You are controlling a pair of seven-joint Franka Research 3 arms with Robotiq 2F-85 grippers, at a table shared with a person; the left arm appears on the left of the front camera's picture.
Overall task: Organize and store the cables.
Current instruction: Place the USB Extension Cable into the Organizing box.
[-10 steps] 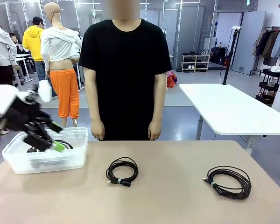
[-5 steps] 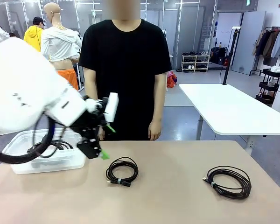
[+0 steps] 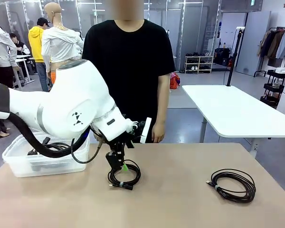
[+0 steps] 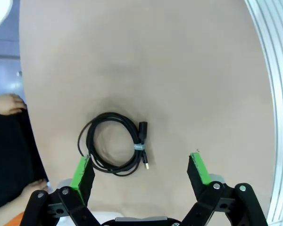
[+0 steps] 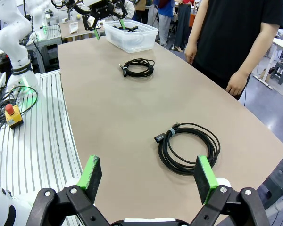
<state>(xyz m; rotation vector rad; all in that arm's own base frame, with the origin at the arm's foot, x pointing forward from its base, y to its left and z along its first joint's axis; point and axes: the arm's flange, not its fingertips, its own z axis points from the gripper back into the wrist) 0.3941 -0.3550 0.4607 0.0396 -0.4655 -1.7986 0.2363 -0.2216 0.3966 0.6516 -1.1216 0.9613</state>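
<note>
The left pincer (image 3: 119, 166) (image 4: 139, 167) hangs over the middle of the table (image 3: 180, 204), its jaws spread wide and holding nothing. Just under it lies a coiled black cable (image 3: 124, 174) (image 4: 136, 141), flat on the table, bound with a small strap near its plug ends; in the left wrist view one green pad sits over the rim of the coil and the other stands well off to the side. A second coiled cable (image 3: 249, 187) (image 5: 166, 153) lies well apart on the robot's right. The right pincer (image 5: 147, 172) is held back from it, pointing toward it, jaws wide apart and empty. A clear plastic bin (image 3: 19, 166) at the left holds more black cable (image 3: 57, 147). A person (image 3: 128, 71) stands at the far edge.
</note>
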